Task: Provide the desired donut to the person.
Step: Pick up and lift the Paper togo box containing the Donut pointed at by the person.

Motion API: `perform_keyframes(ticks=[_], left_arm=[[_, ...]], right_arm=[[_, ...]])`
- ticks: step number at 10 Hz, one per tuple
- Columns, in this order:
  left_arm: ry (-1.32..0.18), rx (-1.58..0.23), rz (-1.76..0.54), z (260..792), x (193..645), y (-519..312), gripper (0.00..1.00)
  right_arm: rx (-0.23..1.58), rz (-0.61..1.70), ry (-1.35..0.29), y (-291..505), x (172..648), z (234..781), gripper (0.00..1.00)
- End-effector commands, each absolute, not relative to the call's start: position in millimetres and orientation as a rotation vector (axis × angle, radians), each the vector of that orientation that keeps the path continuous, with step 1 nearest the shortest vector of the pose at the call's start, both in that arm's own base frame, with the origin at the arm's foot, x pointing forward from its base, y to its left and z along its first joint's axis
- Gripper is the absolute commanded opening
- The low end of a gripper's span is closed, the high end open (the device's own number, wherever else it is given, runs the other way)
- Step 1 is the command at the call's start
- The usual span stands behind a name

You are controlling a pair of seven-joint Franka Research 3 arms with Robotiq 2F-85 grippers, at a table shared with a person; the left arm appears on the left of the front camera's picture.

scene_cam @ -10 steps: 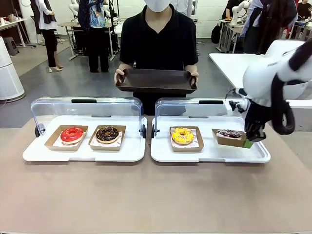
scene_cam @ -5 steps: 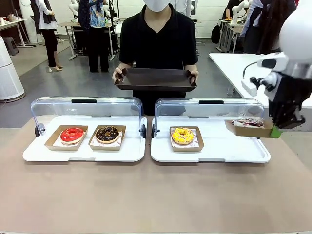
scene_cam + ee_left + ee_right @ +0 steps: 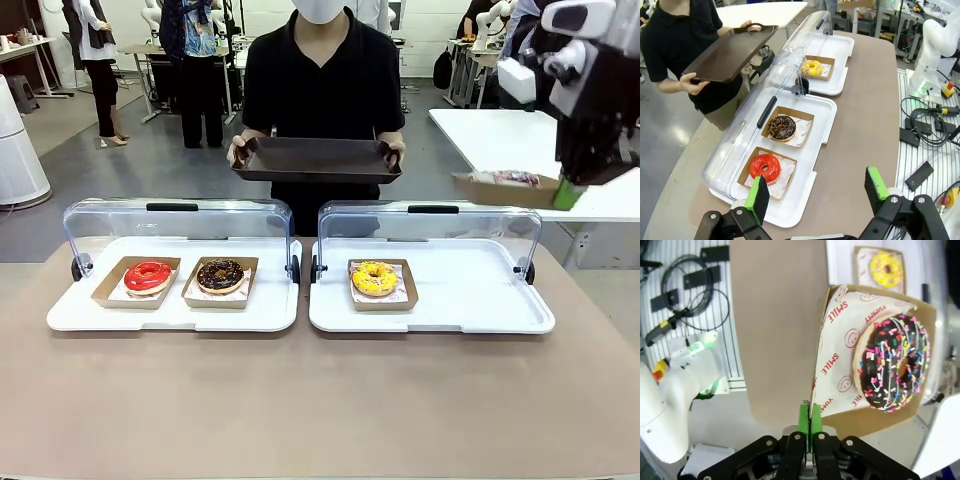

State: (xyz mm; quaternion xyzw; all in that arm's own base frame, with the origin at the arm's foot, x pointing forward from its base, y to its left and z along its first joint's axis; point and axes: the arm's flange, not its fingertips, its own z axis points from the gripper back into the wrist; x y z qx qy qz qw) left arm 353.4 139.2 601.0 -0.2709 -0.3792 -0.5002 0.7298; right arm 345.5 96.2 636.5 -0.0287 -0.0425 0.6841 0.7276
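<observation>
A chocolate donut with coloured sprinkles [image 3: 895,362] lies on printed paper in a cardboard tray [image 3: 505,187]. My right gripper [image 3: 567,192] is shut on that tray's edge [image 3: 809,426] and holds it high at the right, above and beyond the right display case. The person [image 3: 325,70] in a black T-shirt stands at the far side with a dark brown serving tray [image 3: 315,160] in both hands. My left gripper [image 3: 817,192] hangs open over the table's left end, holding nothing.
The left white case [image 3: 170,312] holds a red donut [image 3: 148,276] and a chocolate donut [image 3: 220,274]. In the right case [image 3: 470,300] sits a yellow donut [image 3: 375,278]. Both clear lids stand open. A white table [image 3: 500,135] is at the back right.
My right gripper has lifted the sprinkle donut's tray out of the right case and carried it up and to the right. The person's serving tray barely moved.
</observation>
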Motion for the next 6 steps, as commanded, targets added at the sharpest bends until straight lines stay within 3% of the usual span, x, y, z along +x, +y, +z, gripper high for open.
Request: perform_keyframes(ticks=[1,4,5,6], left_arm=[[-0.839,-0.606,-1.104,602.1,352.0,141.6,1.00],[-0.839,-0.606,-1.104,602.1,352.0,141.6,1.00],[-0.839,-0.606,-1.104,602.1,352.0,141.6,1.00],[-0.839,-0.606,-1.104,602.1,352.0,141.6,1.00]], right_arm=[[0.000,1.471,-0.072,111.3,375.4,647.8,0.00],[0.033,1.486,-0.064,127.2,403.7,645.2,0.00],[-0.004,1.545,-0.127,127.5,410.6,634.8,0.00],[-0.008,1.493,-0.064,121.3,400.7,639.7,0.00]])
